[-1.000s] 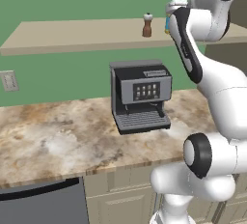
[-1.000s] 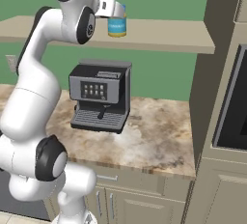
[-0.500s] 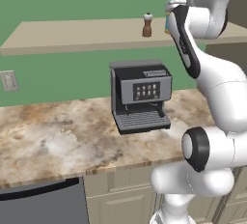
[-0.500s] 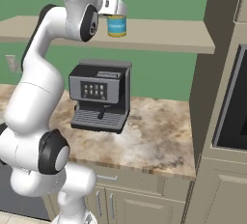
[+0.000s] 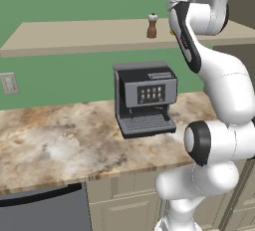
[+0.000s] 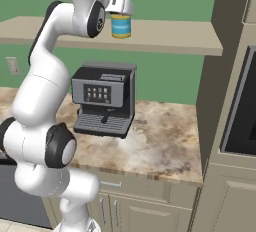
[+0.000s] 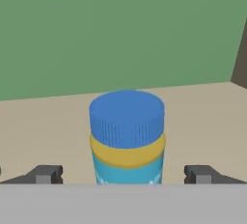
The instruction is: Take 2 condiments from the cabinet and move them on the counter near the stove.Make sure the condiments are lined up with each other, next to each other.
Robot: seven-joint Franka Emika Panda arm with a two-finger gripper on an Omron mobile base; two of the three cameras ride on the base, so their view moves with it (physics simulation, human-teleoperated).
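The blue jar (image 7: 127, 136), with its yellow band and blue lid, stands upright on the tan shelf board (image 7: 43, 121) that serves as the cabinet. My gripper (image 7: 123, 175) is open, one fingertip (image 7: 46, 174) on each side of the jar and neither touching it. From the right base view the jar (image 6: 121, 26) sits just under my hand (image 6: 121, 15) on the shelf (image 6: 175, 33). The small brown shaker (image 5: 152, 26) stands on the shelf (image 5: 74, 33) a little left of my arm. The stove and the counter beside it are out of view.
A black and grey coffee machine (image 5: 145, 103) stands on the marbled worktop (image 5: 55, 145) right below the shelf. A grey dishwasher front (image 5: 40, 210) is at lower left. A tall cream unit with a dark oven window (image 6: 242, 106) closes off the right side.
My hand has crept a little further in over the jar. The jaws have stayed wide open and the jar and shaker have not moved.
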